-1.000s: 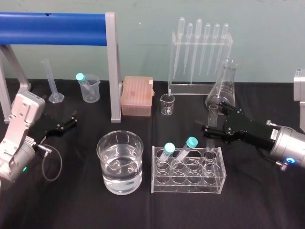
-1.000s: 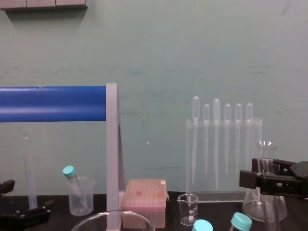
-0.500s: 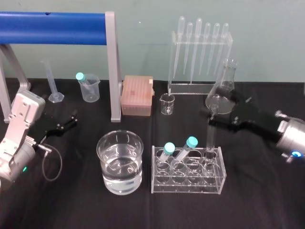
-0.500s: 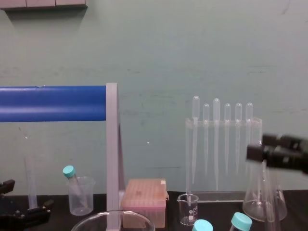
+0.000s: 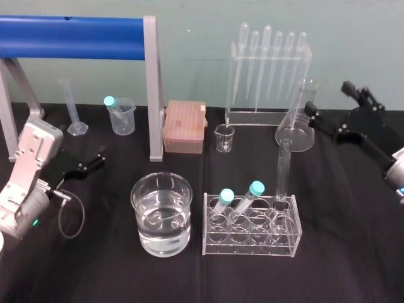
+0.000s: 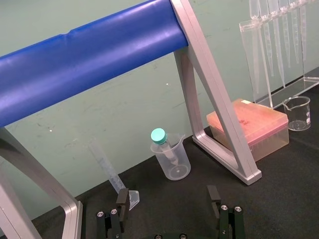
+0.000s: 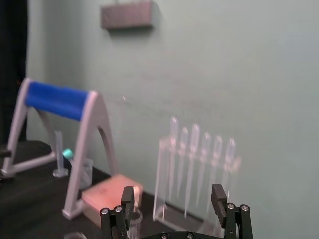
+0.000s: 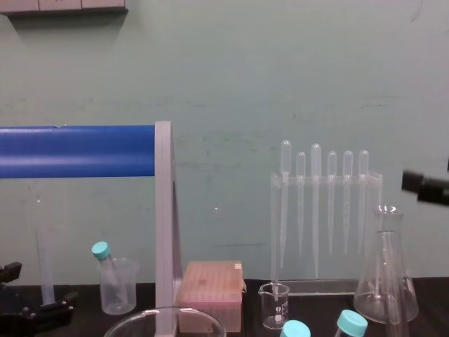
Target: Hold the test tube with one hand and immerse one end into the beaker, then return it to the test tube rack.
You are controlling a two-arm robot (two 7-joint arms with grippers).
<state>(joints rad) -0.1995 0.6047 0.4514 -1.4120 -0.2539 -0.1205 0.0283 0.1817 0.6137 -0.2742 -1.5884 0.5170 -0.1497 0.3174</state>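
The clear test tube stands upright in the right back hole of the clear rack, with nothing touching it. Two teal-capped tubes lean in the same rack. Left of the rack is the wide beaker, part full of water. My right gripper hangs open and empty above the back right of the table, beyond the tube; its own wrist view shows the right gripper with jaws wide apart. My left gripper rests open at the left side of the table, seen close up as the left gripper.
A pipette stand, conical flask and small glass beaker line the back. A pink tip box, a plastic beaker with a teal-capped tube, a measuring cylinder and a blue bar on grey legs stand at back left.
My right gripper has let go of the test tube and drawn back, up and to the right. The tube stays standing in the rack. The left arm has not moved.
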